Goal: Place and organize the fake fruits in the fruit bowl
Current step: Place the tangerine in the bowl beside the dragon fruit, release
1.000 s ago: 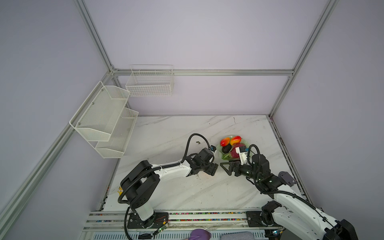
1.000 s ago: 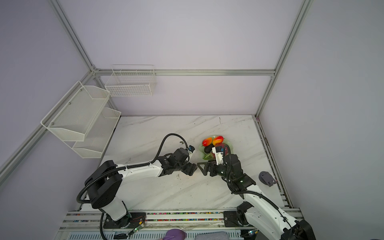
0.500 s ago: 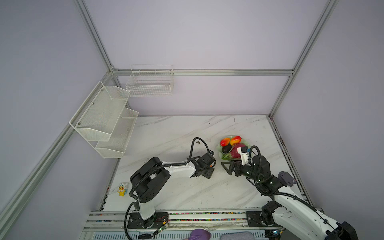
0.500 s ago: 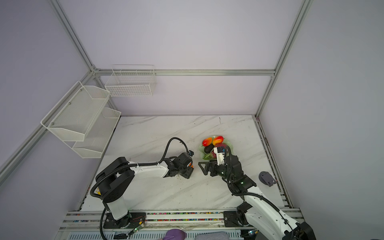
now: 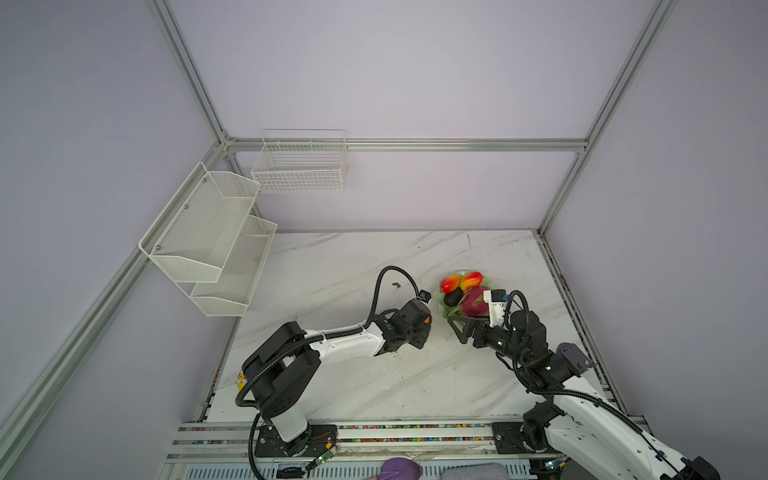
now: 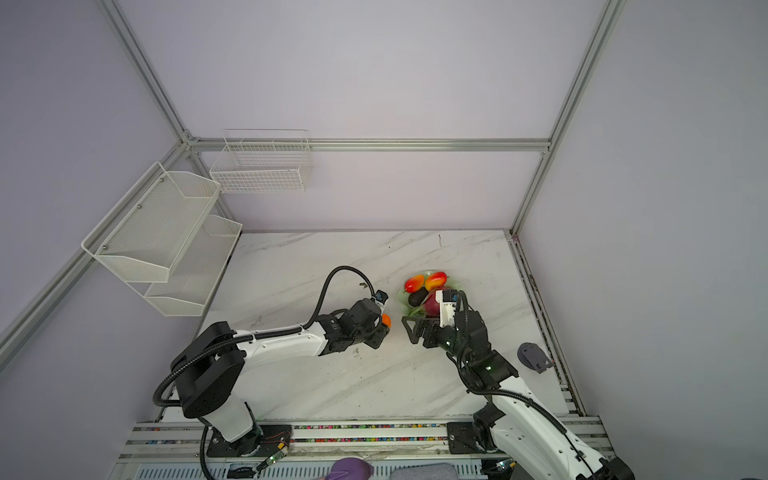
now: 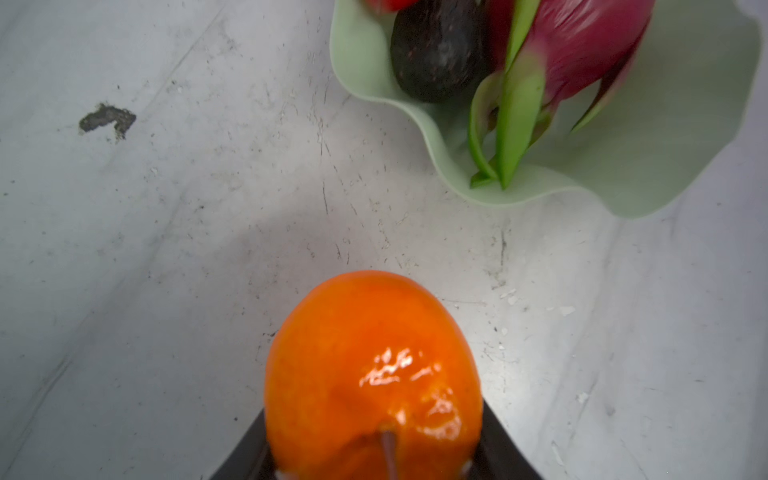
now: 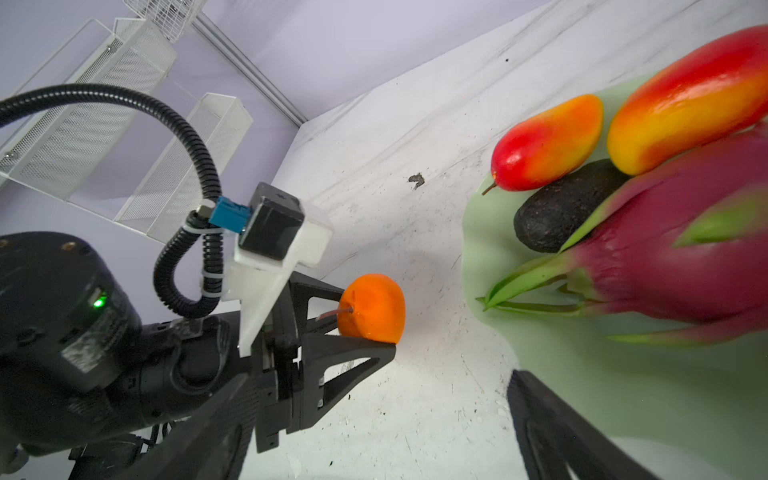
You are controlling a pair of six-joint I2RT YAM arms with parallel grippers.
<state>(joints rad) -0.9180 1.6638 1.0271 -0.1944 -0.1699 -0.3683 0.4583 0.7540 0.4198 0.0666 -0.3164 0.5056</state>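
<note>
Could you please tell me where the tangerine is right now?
In the right wrist view the tangerine sits clamped in the left tool, over the table just left of the bowl in both top views, not yet inside it.

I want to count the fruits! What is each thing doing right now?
Tangerine: gripped by left hand, outside the fruit bowl.
Left hand: shut on tangerine.
Right hand: open, empty, near fruit bowl.
Mangoes: lying in fruit bowl.
Avocado: lying in fruit bowl.
Dragon fruit: lying in fruit bowl.
</note>
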